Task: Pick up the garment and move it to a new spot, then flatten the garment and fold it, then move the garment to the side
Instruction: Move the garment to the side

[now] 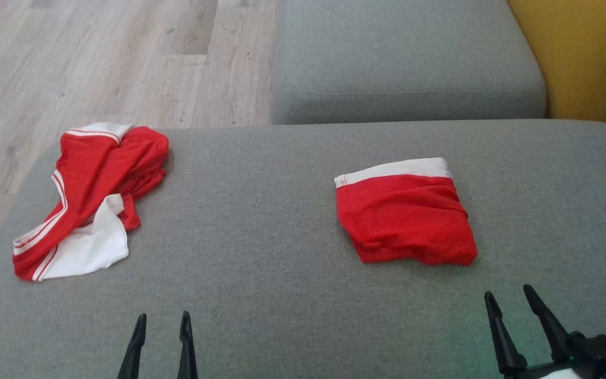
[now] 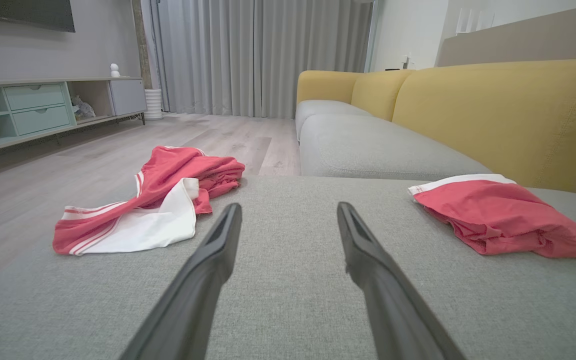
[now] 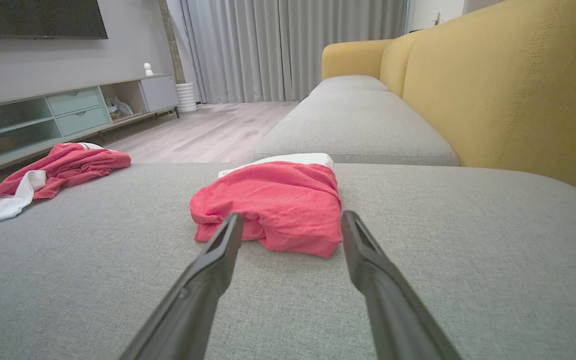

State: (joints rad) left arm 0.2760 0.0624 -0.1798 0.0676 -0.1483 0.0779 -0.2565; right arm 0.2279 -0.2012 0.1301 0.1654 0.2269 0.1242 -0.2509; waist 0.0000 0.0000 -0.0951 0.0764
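A crumpled red garment with white trim [image 1: 90, 197] lies at the left edge of the grey sofa seat [image 1: 261, 221]; it also appears as the crumpled garment [image 2: 153, 205] and the crumpled garment [image 3: 48, 175]. A folded red garment with a white waistband [image 1: 405, 213] rests right of centre, seen too as the folded garment [image 2: 498, 215] and the folded garment [image 3: 273, 202]. My left gripper [image 1: 162, 317] stands open and empty near the seat's front. My right gripper [image 1: 508, 292] is open and empty just short of the folded garment.
A second grey seat cushion [image 1: 408, 58] lies beyond, with the yellow backrest [image 1: 587, 58] at the right. Wooden floor [image 1: 98, 63] drops off past the seat's left edge. A low cabinet [image 2: 43, 110] and curtains [image 2: 258, 55] stand far off.
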